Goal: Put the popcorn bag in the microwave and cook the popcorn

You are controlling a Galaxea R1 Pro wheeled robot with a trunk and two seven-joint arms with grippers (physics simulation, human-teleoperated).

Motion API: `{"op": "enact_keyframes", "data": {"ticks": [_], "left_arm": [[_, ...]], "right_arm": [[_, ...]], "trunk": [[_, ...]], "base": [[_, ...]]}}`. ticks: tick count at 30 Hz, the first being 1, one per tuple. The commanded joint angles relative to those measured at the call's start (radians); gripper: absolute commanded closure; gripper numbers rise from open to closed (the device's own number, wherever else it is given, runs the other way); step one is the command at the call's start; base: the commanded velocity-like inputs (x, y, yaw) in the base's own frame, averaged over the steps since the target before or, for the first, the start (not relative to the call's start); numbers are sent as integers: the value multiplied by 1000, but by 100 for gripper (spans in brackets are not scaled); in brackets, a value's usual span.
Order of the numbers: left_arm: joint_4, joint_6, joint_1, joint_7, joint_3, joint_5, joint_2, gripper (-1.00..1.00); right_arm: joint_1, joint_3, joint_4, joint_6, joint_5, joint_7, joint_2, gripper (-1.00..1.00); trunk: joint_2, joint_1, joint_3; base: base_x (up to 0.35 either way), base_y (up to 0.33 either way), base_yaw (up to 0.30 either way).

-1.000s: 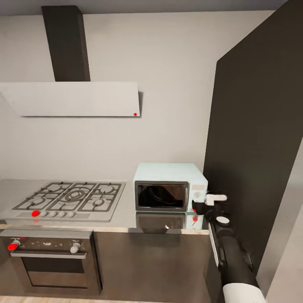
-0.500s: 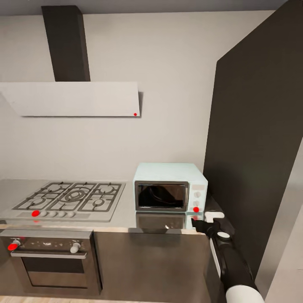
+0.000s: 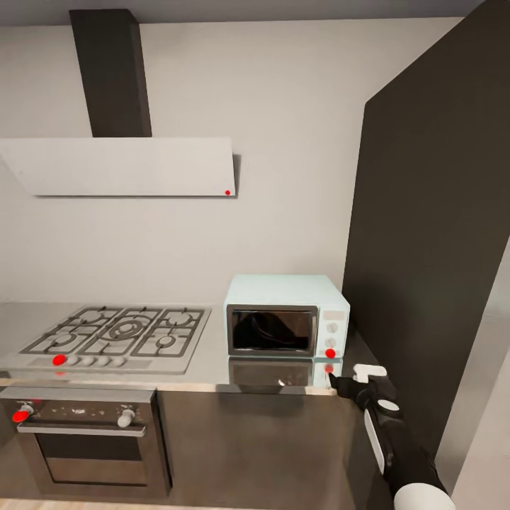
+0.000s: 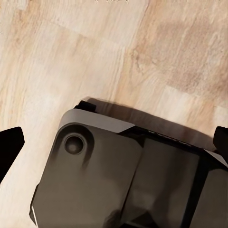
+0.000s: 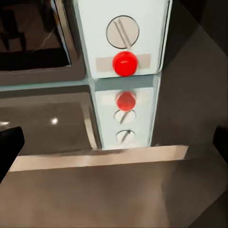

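The pale mint microwave (image 3: 286, 314) stands on the grey countertop (image 3: 205, 372) with its dark glass door shut. A red light (image 3: 330, 352) glows low on its knob panel. In the right wrist view the same red light (image 5: 125, 63) sits under a round knob (image 5: 123, 32), and both are mirrored in the glossy slab. My right gripper (image 3: 352, 377) hangs open just in front of and below the panel's corner, holding nothing. The left gripper (image 4: 114, 142) is open over the wood floor. The popcorn bag and the popcorn are out of view.
A steel gas hob (image 3: 120, 333) lies left of the microwave, over a steel oven (image 3: 85, 443) with pale knobs. A white hood (image 3: 120, 166) hangs above. A tall dark cabinet (image 3: 432, 248) rises close on the right. My dark base (image 4: 123, 175) is beneath the left gripper.
The right gripper has dropped down and back from the microwave's knob panel, uncovering the red light. Nothing else has moved.
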Motion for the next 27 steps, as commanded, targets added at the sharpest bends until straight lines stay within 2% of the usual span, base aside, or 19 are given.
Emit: {"op": "enact_keyframes", "data": {"ticks": [1,8,17,27], "left_arm": [[0,-2,0,3,-8,8,0,-100],[4,-2,0,-46,-9,7,4,-100],[5,-2,0,-54,-9,8,6,-100],[5,-3,0,-54,-8,8,6,-100]], "right_arm": [[0,-5,-1,2,6,9,-2,-100],[0,0,0,-2,4,0,-2,-100],[0,10,0,-51,16,-3,4,-100],[0,8,9,-55,12,-3,-8,-100]], "trunk": [[-1,1,0],[-1,1,0],[-1,1,0],[-1,1,0]], "base": [[194,0,0],[272,0,0],[276,0,0],[31,0,0]]}}
